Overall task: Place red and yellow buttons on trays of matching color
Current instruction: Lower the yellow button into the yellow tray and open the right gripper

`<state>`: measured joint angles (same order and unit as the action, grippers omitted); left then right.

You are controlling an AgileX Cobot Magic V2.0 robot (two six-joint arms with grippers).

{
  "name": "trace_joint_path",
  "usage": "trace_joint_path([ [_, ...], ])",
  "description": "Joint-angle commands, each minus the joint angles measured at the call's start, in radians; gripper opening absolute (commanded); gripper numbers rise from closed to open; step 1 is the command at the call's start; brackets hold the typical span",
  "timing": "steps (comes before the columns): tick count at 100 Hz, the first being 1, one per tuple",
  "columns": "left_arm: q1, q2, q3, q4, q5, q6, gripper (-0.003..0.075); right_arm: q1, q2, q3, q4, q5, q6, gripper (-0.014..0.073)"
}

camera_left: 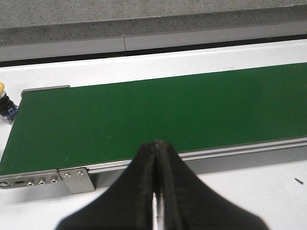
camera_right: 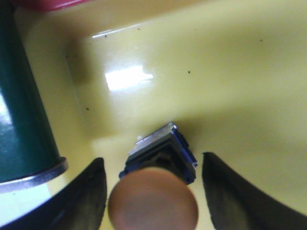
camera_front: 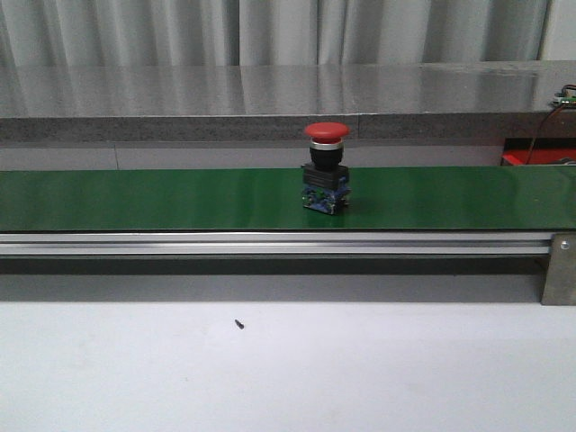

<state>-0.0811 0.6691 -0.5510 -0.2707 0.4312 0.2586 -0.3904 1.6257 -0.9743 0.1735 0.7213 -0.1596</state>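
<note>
A red button (camera_front: 326,169) with a mushroom cap stands upright on the green belt (camera_front: 135,198), near its middle. Neither gripper shows in the front view. My right gripper (camera_right: 152,162) is open over the yellow tray (camera_right: 230,72); between its fingers, touching neither, a button (camera_right: 158,179) with a blue-black base stands on the tray, its blurred cap looking orange-tan. A strip of the red tray (camera_right: 43,4) shows beyond the yellow one. My left gripper (camera_left: 157,144) is shut and empty above the belt's near rail. A yellow-capped button (camera_left: 4,103) peeks in beside the belt's end.
The belt's end roller (camera_right: 21,120) stands close beside the yellow tray. An aluminium rail (camera_front: 270,243) with a bracket (camera_front: 560,268) runs along the belt's front. A grey stone ledge (camera_front: 270,99) lies behind it. A small dark speck (camera_front: 239,324) lies on the white table.
</note>
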Motion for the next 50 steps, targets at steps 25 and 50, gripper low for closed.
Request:
trace_joint_path([
  [25, -0.008, -0.001, -0.028, -0.013, -0.078, -0.004, -0.0020, 0.009, -0.131, -0.038, 0.017, 0.004, -0.004, 0.0542],
  [50, -0.008, -0.001, -0.028, -0.013, -0.078, -0.004, -0.0020, 0.176, -0.263, -0.073, 0.018, 0.063, -0.055, 0.0542],
])
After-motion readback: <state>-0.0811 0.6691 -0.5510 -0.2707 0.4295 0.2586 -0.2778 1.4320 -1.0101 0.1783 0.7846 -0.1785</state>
